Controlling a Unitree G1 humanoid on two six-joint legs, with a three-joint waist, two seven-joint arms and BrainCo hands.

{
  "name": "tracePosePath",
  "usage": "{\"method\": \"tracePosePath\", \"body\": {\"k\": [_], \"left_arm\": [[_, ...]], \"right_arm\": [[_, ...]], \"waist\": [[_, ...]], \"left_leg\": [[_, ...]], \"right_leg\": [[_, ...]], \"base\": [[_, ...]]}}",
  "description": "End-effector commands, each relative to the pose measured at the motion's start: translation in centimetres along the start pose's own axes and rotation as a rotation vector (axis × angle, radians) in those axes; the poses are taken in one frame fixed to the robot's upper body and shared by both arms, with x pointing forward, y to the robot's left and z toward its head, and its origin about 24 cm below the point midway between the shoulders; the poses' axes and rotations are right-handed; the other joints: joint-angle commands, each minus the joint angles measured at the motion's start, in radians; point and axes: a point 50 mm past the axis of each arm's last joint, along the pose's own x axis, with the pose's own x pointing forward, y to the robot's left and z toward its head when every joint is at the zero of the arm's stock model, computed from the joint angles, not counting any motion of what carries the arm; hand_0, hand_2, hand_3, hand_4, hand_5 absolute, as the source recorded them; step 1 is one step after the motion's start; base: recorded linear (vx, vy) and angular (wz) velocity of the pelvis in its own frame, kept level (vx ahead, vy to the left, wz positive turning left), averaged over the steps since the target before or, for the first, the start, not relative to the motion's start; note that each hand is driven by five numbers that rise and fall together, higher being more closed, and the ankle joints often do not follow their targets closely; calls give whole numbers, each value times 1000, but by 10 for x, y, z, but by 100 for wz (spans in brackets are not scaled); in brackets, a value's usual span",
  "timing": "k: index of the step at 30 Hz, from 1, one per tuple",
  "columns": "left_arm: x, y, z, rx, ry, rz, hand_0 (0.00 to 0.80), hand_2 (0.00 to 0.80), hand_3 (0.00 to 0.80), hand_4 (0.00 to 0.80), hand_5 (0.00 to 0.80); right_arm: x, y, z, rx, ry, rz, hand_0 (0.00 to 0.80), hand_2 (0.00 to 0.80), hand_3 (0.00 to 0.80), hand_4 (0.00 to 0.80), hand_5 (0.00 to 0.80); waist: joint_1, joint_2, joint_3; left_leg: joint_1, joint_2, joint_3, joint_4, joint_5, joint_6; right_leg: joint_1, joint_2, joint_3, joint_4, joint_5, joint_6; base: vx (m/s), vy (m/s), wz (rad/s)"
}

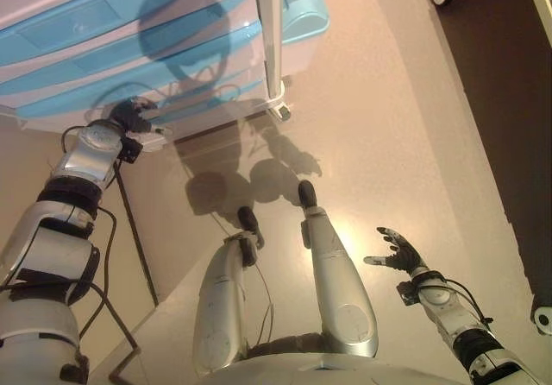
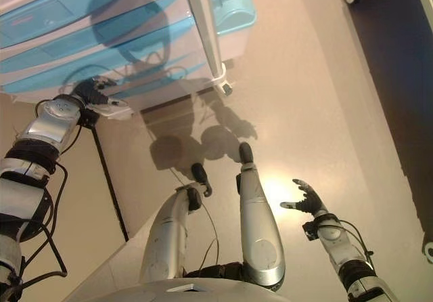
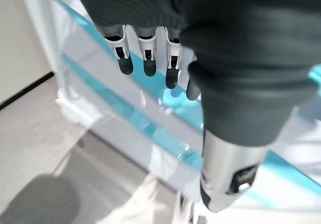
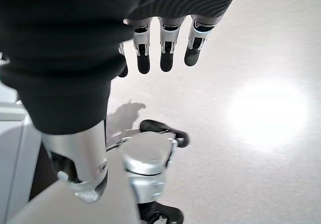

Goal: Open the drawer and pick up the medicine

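The right hand (image 1: 398,253) hung low over bare floor (image 1: 405,143), fingers spread and empty, well away from the work. The left hand (image 1: 131,116) reached to the lowest part of the cabinet (image 1: 129,48), its fingers relaxed and straight, just off a blue drawer (image 3: 125,114) front and gripping nothing. All the drawers looked shut, so the medicine was hidden, presumably inside one. The fronts looked like smooth, stiff plastic, likely slippery; the best hold seemed to be fingertips hooked under a blue strip's lip. The cabinet stood on casters (image 1: 282,111) and might roll when pulled.
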Motion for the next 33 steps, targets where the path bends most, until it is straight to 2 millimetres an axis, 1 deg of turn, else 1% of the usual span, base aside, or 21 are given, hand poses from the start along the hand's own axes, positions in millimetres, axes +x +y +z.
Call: {"method": "tracePosePath", "body": {"k": [1,5,8,11,13,16,19,20,21,23,24,26,27,28,29,30,32,33], "left_arm": [[-17,93,46,-111,-196,429,0,0,0,0,0],[-18,93,54,-125,-230,502,0,0,0,0,0],[-17,87,57,-126,-242,501,0,0,0,0,0],[-15,79,55,-122,-241,471,0,0,0,0,0],[-14,74,50,-135,-237,447,0,0,0,0,0],[-12,54,32,-200,-225,341,0,0,0,0,0],[-13,14,-1,-337,-210,150,0,0,0,0,0],[-17,-8,-20,-417,-189,84,0,0,0,0,0],[-21,-22,-34,-471,-174,42,0,0,0,0,0],[-35,-61,-69,-589,-123,-57,0,0,0,0,0],[-43,-79,-82,-613,-96,-93,0,0,0,0,0],[-64,-121,-116,-667,3,-169,0,0,0,0,0],[-73,-137,-127,-681,50,-199,0,0,0,0,0],[-79,-145,-135,-704,92,-207,0,0,0,0,0],[-88,-155,-149,-721,147,-215,0,0,0,0,0],[-105,-173,-170,-716,229,-241,0,0,0,0,0],[-134,-196,-200,-701,368,-255,0,0,0,0,0],[-147,-204,-213,-676,432,-286,0,0,0,0,0]], "right_arm": [[-13,6,-12,-9,3,13,0,0,0,0,0],[-12,11,-14,-10,3,22,0,0,0,0,0],[-12,14,-11,-10,-5,26,0,0,0,0,0],[-9,17,-7,-5,-18,26,0,0,0,0,0],[-8,17,-5,-1,-23,23,0,0,0,0,0],[-6,17,1,17,-40,16,0,0,0,0,0],[-4,19,5,81,-57,9,0,0,0,0,0],[-4,20,4,113,-54,16,0,0,0,0,0],[-5,21,2,143,-49,23,0,0,0,0,0],[-7,24,-4,214,-34,34,0,0,0,0,0],[-7,26,-7,235,-24,42,0,0,0,0,0],[-10,33,-16,272,14,73,0,0,0,0,0],[-12,37,-19,282,30,90,0,0,0,0,0],[-13,39,-21,290,41,101,0,0,0,0,0],[-14,41,-25,297,62,115,0,0,0,0,0],[-17,45,-32,310,98,131,0,0,0,0,0],[-21,53,-42,320,151,154,0,0,0,0,0],[-24,57,-46,322,172,163,0,0,0,0,0]], "waist": [[-20,-11,-57],[-19,-11,-61],[-17,-10,-63],[-12,-7,-63],[-7,-5,-62],[10,2,-65],[35,13,-77],[46,19,-86],[54,23,-94],[76,33,-118],[84,36,-130],[105,40,-170],[113,42,-190],[118,43,-207],[123,43,-227],[134,42,-262],[150,37,-308],[158,32,-329]], "left_leg": [[28,-36,13,-27,-18,57],[32,-38,10,-35,-19,56],[36,-41,9,-48,-13,54],[43,-42,5,-67,-5,53],[53,-43,3,-83,0,52],[83,-48,-7,-119,12,50],[130,-56,-24,-161,25,43],[153,-61,-34,-180,31,40],[171,-64,-43,-194,36,37],[218,-72,-64,-235,48,28],[239,-75,-73,-254,55,25],[297,-81,-91,-307,71,16],[323,-81,-98,-331,77,12],[336,-80,-100,-349,84,9],[360,-80,-108,-371,89,6],[396,-79,-119,-405,96,1],[442,-77,-131,-446,104,-5],[457,-76,-134,-459,107,-7]], "right_leg": [[12,41,-28,61,-46,-55],[12,51,-23,64,-53,-61],[13,58,-21,58,-52,-63],[18,65,-20,49,-50,-64],[27,67,-21,40,-50,-64],[58,63,-29,19,-50,-61],[112,46,-48,-16,-47,-58],[140,38,-58,-33,-47,-58],[160,32,-65,-46,-47,-58],[218,16,-84,-84,-46,-58],[243,9,-93,-102,-46,-56],[313,-1,-115,-153,-41,-53],[345,-2,-123,-178,-39,-52],[363,-1,-127,-198,-35,-52],[392,0,-132,-222,-33,-53],[436,3,-140,-259,-29,-51],[494,5,-152,-313,-19,-49],[514,6,-159,-331,-14,-49]], "base": [[0,-10,-13],[1,-3,-2],[-8,-39,3],[-25,-48,3],[-34,-57,3],[-43,-88,1],[-18,-84,5],[13,-66,8],[37,-56,12],[57,-50,11],[72,-47,10],[102,-44,19],[97,-42,28],[90,-40,26],[127,-60,24],[157,-81,21],[139,-97,24],[99,-83,19]]}}
